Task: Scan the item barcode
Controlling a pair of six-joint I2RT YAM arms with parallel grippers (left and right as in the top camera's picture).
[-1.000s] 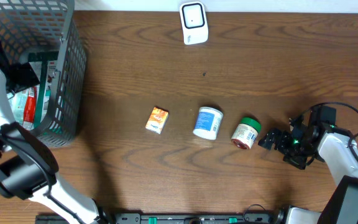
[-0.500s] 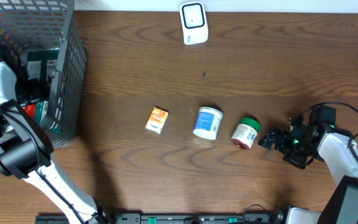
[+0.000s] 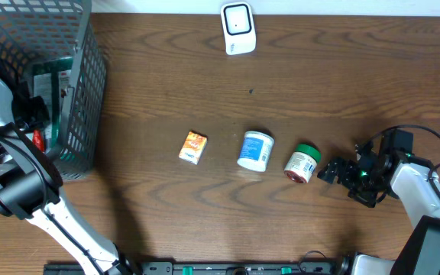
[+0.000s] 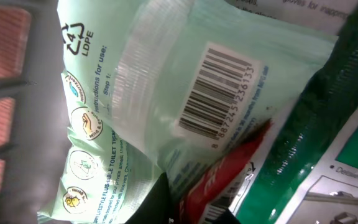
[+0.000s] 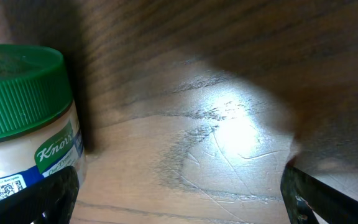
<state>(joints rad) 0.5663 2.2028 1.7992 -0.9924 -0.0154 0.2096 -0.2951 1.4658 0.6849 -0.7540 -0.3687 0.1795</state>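
left wrist view: looks like the pick-up step. my left fingers [image 4: 157, 205] are pressed together inside the basket [image 3: 79, 69] at the worktop [image 3: 334, 84]'s left edge, against the green wipes pack [image 4: 148, 81]; whether they pinch it i cannot tell. next: lift it, barcode [image 4: 219, 90] toward the scanner [image 3: 237, 29] at the far edge. right fingers [image 5: 61, 199] spread.

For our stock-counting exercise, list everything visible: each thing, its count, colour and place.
table: one, brown, under everything
basket: one, grey, far left
scanner: one, white, top centre
small box: one, orange, table middle
tub: one, white and blue, right of box
jar: one, green-lidded, right of tub
wipes pack: one, pale green, in basket
packet: one, red, in basket
left gripper: one, black, shut, in basket
right gripper: one, black, open, beside jar
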